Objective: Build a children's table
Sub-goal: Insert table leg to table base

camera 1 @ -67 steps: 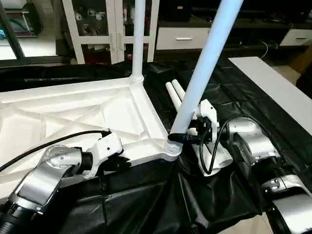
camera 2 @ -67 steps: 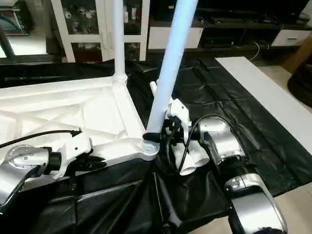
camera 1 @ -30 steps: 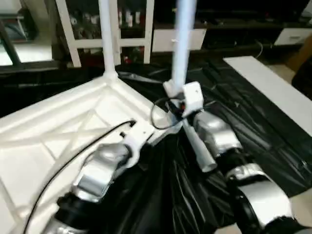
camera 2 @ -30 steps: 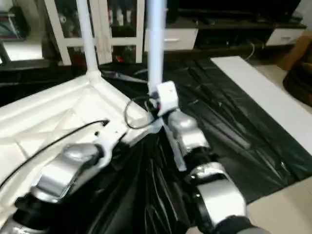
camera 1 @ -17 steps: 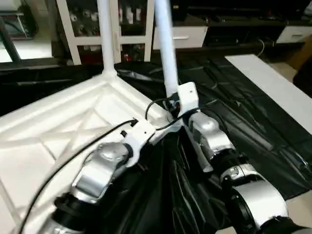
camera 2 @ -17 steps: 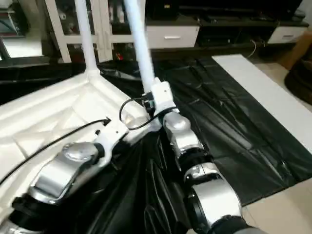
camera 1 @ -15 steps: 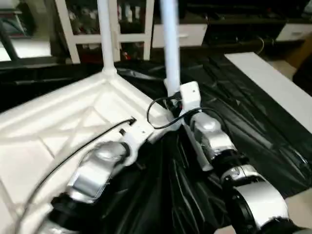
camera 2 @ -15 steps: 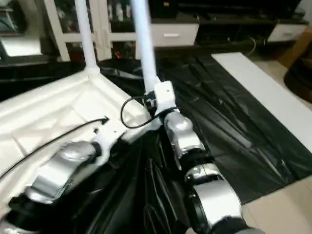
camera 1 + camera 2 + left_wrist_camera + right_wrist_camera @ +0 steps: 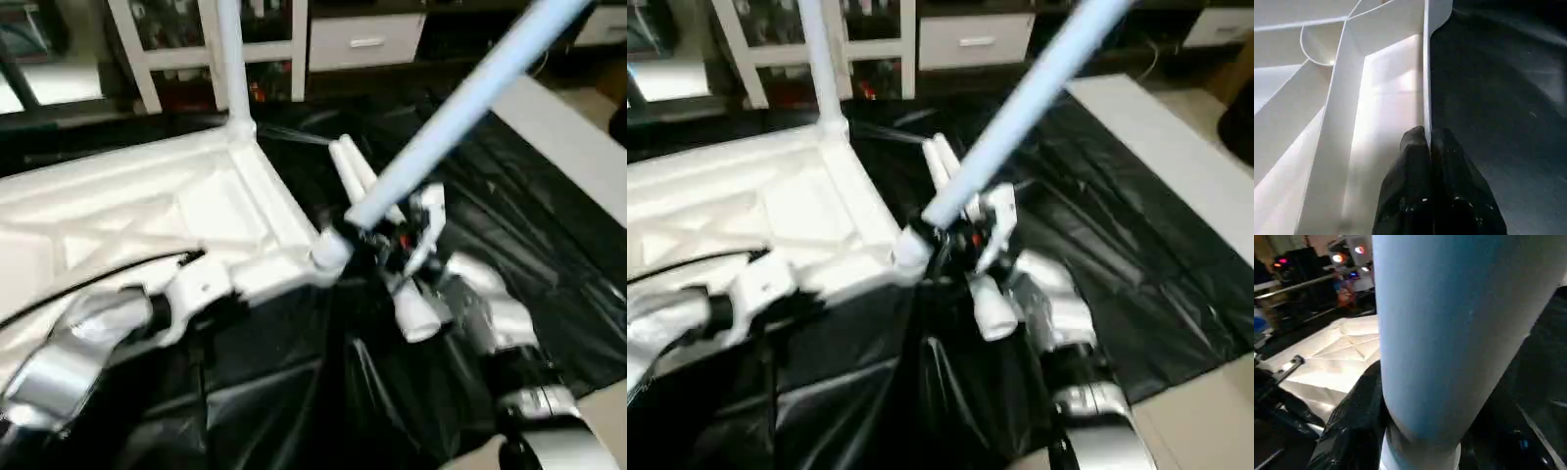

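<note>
Tabletop [image 9: 147,211] — upside down on black sheeting [image 9: 549,255], ribs up. One leg [image 9: 230,59] upright in its far corner socket. A second leg [image 9: 460,108] leans away from the near corner socket [image 9: 330,250], base apparently at the socket; right gripper [image 9: 387,235] clamped on it. Two spare legs [image 9: 358,176] just beyond that corner. Left gripper [image 9: 1429,142] — fingers pinched on the tabletop's near rim.

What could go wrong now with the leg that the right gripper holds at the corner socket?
The held leg leans steeply away from the near corner socket, so it may cross-thread or slip out. The right gripper grips it low, so the long top has leverage. The left gripper pinches only the tabletop rim, which may slide on the black sheet.
</note>
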Available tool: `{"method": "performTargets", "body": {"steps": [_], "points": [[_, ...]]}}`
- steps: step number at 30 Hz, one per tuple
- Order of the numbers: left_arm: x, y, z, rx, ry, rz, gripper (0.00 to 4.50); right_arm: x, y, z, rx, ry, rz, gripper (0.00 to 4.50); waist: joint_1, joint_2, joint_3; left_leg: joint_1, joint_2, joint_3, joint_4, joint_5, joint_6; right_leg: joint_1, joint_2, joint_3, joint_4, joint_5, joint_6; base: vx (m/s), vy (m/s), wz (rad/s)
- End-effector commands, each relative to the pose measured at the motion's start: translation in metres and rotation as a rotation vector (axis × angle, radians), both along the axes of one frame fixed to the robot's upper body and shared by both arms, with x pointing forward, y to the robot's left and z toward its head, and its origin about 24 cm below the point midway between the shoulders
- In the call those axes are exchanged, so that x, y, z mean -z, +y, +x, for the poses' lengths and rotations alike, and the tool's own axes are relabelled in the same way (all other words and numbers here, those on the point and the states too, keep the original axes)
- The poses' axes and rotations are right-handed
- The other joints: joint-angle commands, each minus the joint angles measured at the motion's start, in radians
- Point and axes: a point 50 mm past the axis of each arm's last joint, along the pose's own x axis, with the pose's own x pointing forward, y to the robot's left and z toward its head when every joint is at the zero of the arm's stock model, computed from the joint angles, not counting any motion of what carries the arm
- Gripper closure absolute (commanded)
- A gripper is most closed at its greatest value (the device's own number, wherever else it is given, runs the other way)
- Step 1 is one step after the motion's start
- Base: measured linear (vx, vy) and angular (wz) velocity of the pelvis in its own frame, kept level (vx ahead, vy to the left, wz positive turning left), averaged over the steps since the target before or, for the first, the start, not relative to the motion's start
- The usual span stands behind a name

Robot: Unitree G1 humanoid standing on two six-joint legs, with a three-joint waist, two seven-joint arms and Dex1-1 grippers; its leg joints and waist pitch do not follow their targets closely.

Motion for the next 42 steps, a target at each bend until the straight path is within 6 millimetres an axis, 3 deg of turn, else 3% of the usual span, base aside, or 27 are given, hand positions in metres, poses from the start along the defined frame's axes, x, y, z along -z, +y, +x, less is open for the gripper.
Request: {"method": "performTargets", "body": {"steps": [1,3,5,6,8,10,11,19,20,25,30,31,34,36,39,42], "points": [[0.007,0.029,-0.007,-0.103,0.055,0.082,4.5,-0.011,-0.032,0.005,0.118,-0.045,-0.044,2.66,0.017,0.03,-0.072,0.012,0.055,-0.025,-0.041,0.192,0.139,0.065,-0.092,0.053,-0.017,0.546,-0.323,0.0,0.0,0.0],[0.005,0.025,-0.009,-0.111,0.039,0.048,4.5,-0.013,-0.03,0.003,0.102,-0.077,-0.092,2.66,0.025,0.027,-0.071,0.012,0.056,-0.024,-0.039,0.182,0.129,0.064,-0.09,0.054,-0.016,0.517,-0.325,0.0,0.0,0.0],[0.004,0.02,-0.007,-0.126,0.006,0.005,4.5,-0.01,-0.026,0.001,0.082,-0.11,-0.16,2.66,0.034,0.017,-0.071,0.01,0.054,-0.022,-0.036,0.18,0.122,0.066,-0.088,0.055,-0.014,0.514,-0.314,0.0,0.0,0.0],[0.003,0.018,-0.004,-0.136,-0.017,-0.01,4.5,-0.008,-0.024,0.0,0.075,-0.11,-0.175,2.66,0.042,0.021,-0.071,0.013,0.052,-0.021,-0.034,0.173,0.117,0.062,-0.087,0.056,-0.013,0.5,-0.308,0.0,0.0,0.0],[0.004,0.015,0.001,-0.156,-0.048,-0.038,4.5,-0.005,-0.019,0.0,0.083,-0.101,-0.173,2.66,0.048,0.014,-0.072,0.01,0.05,-0.021,-0.033,0.159,0.112,0.065,-0.087,0.059,-0.013,0.482,-0.302,0.0,0.0,0.0],[0.003,0.014,0.004,-0.165,-0.061,-0.064,4.06,-0.004,-0.017,0.001,0.093,-0.092,-0.16,2.66,0.055,0.017,-0.073,0.012,0.05,-0.022,-0.033,0.152,0.107,0.063,-0.086,0.058,-0.012,0.46,-0.295,0.0,0.0,0.0],[0.003,0.013,0.006,-0.162,-0.075,-0.065,3.95,-0.004,-0.015,0.001,0.097,-0.087,-0.149,2.66,0.058,0.013,-0.074,0.01,0.049,-0.023,-0.032,0.15,0.106,0.064,-0.086,0.059,-0.01,0.45,-0.292,0.0,0.0,0.0],[-0.007,0.01,0.009,-0.057,-0.088,-0.054,3.47,-0.002,-0.011,0.004,0.089,-0.076,-0.156,2.66,0.07,0.013,-0.078,0.007,0.045,-0.024,-0.024,0.14,0.102,0.062,-0.084,0.059,-0.005,0.425,-0.279,0.0,0.0,0.0],[-0.007,0.009,0.009,-0.05,-0.087,-0.06,3.23,-0.002,-0.012,0.004,0.089,-0.075,-0.159,2.66,0.074,0.014,-0.08,0.008,0.045,-0.025,-0.023,0.148,0.101,0.062,-0.084,0.058,-0.002,0.432,-0.28,0.0,0.0,0.0],[-0.007,-0.005,0.012,0.019,-0.051,-0.07,3.07,0.001,-0.012,0.007,0.089,-0.06,-0.183,2.66,0.087,0.016,-0.091,0.008,0.04,-0.025,-0.013,0.223,0.109,0.063,-0.077,0.055,0.014,0.545,-0.286,0.0,0.0,0.0],[-0.007,-0.013,0.033,-0.143,-0.135,-0.171,3.07,0.002,-0.005,0.012,0.179,-0.031,-0.21,2.66,0.097,0.027,-0.105,0.006,0.039,-0.03,0.004,0.33,0.115,0.064,-0.068,0.052,0.036,0.741,-0.278,0.0,0.0,0.0],[-0.006,-0.013,0.034,-0.159,-0.124,-0.189,3.07,0.003,-0.004,0.013,0.19,-0.017,-0.218,2.66,0.097,0.025,-0.106,0.003,0.037,-0.031,0.004,0.333,0.11,0.067,-0.068,0.052,0.037,0.75,-0.278,0.0,0.0,0.0],[-0.01,-0.012,0.035,-0.199,-0.153,-0.189,3.07,-0.002,-0.001,0.014,0.205,-0.034,-0.237,2.66,0.099,0.021,-0.098,-0.009,0.037,-0.034,-0.004,0.222,0.085,0.073,-0.075,0.053,0.025,0.658,-0.268,0.0,0.0,0.0],[-0.013,-0.011,0.036,-0.23,-0.161,-0.208,3.07,-0.005,0.001,0.015,0.232,-0.043,-0.267,2.66,0.099,0.026,-0.093,-0.004,0.042,-0.036,-0.008,0.168,0.061,0.068,-0.076,0.054,0.014,0.562,-0.265,0.0,0.0,0.0],[-0.02,-0.009,0.037,-0.244,-0.189,-0.217,3.07,-0.02,0.008,0.011,0.195,-0.089,-0.159,2.66,0.099,0.022,-0.091,-0.008,0.04,-0.037,-0.009,0.128,0.048,0.072,-0.076,0.057,0.01,0.506,-0.265,0.0,0.0,0.0],[-0.024,-0.008,0.035,-0.225,-0.207,-0.202,3.07,-0.028,0.011,0.008,0.174,-0.094,-0.086,2.66,0.101,0.024,-0.096,-0.01,0.04,-0.041,-0.006,0.179,0.061,0.075,-0.073,0.055,0.02,0.566,-0.252,0.0,0.0,0.0]]}}
